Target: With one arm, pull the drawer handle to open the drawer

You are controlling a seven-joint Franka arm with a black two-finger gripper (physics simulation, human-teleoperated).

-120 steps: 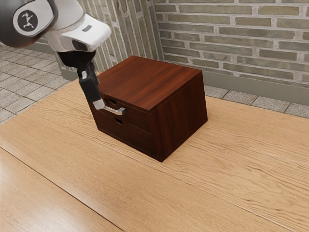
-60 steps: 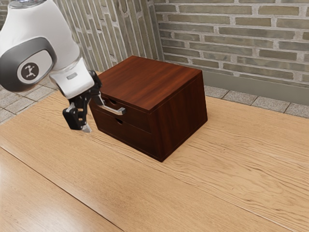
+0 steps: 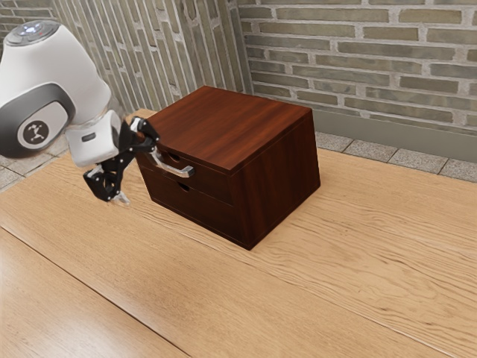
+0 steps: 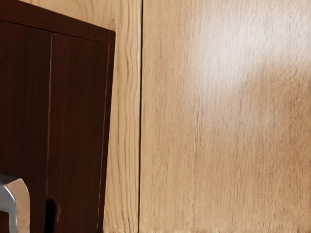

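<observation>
A dark wooden cabinet (image 3: 238, 134) stands on the table with two drawers in its front face. The upper drawer (image 3: 186, 173) carries a silver handle (image 3: 173, 168) and looks flush with the front. My black gripper (image 3: 110, 192) hangs low over the table, just off the cabinet's front corner toward the exterior view's left, a short way from the handle. Its fingers stand apart with nothing between them. In the wrist view I see the cabinet front (image 4: 53, 121) and one silver end of the handle (image 4: 13, 204) close to my hand.
The light wooden table (image 3: 313, 283) stretches wide in front of and to the exterior view's right of the cabinet. A brick wall (image 3: 373, 52) runs behind, with tiled floor (image 3: 30, 142) beyond the table's far edge.
My gripper has left the handle's end, dropped toward the table and swung out to the exterior view's left. The arm has lowered and turned. The drawer has not visibly moved.
</observation>
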